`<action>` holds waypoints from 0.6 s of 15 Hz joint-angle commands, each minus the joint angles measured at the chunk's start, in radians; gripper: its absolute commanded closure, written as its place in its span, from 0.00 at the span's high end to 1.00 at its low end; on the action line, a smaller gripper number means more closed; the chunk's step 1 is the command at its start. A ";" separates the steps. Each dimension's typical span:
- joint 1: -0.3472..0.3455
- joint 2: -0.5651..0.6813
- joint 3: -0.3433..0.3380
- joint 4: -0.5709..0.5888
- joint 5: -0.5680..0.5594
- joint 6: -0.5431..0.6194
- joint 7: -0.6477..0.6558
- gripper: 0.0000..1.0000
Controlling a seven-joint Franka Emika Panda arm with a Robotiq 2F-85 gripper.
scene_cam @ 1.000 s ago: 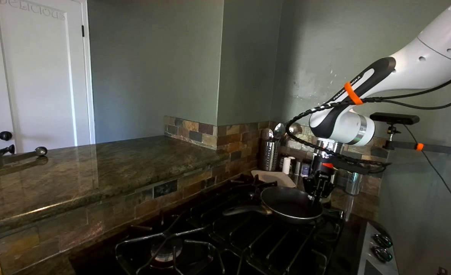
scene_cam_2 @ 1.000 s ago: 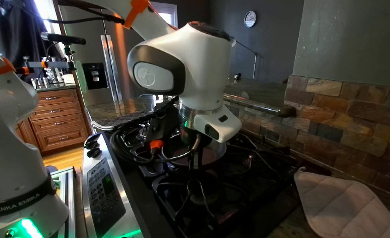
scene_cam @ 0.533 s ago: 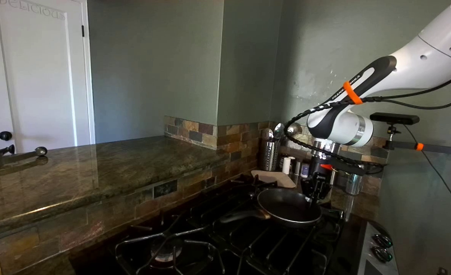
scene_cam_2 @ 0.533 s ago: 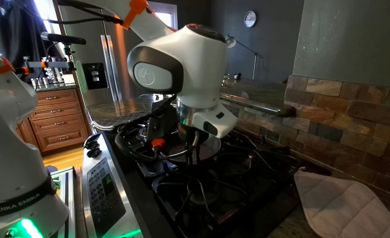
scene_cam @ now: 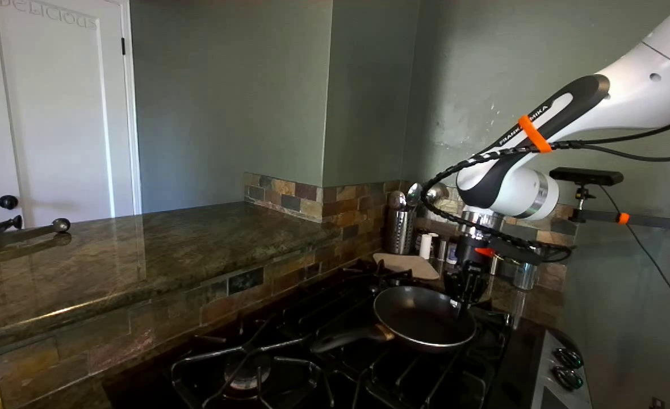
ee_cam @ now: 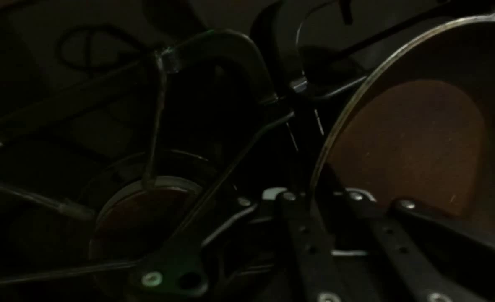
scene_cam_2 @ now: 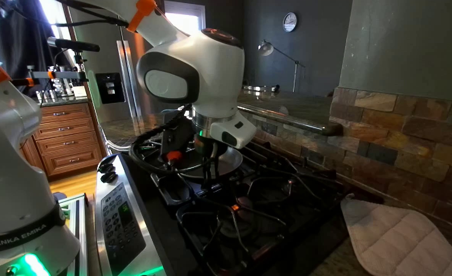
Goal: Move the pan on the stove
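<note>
Frying pan point(scene_cam: 424, 318) over gas cooktop point(scene_cam: 514, 363), tool point(ee_cam: 319, 193) clamped on pan rim point(ee_cam: 343, 119): grasp done. Can't tell if pan touches cooktop. Probably left: final placing, release.

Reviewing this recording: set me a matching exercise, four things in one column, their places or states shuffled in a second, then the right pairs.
1. hand
2. pan
3. clock
4. quilted pad

A. pale, beside the stove
B. closed on the pan's rim
C. hung on the wall
D. dark, round and shallow

Right pairs: 1-B, 2-D, 3-C, 4-A
</note>
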 commanded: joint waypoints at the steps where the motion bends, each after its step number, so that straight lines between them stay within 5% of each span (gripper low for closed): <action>1: 0.026 -0.078 0.015 -0.067 -0.009 0.010 -0.006 0.04; 9: 0.088 -0.090 0.042 -0.081 -0.002 -0.006 -0.014 0.04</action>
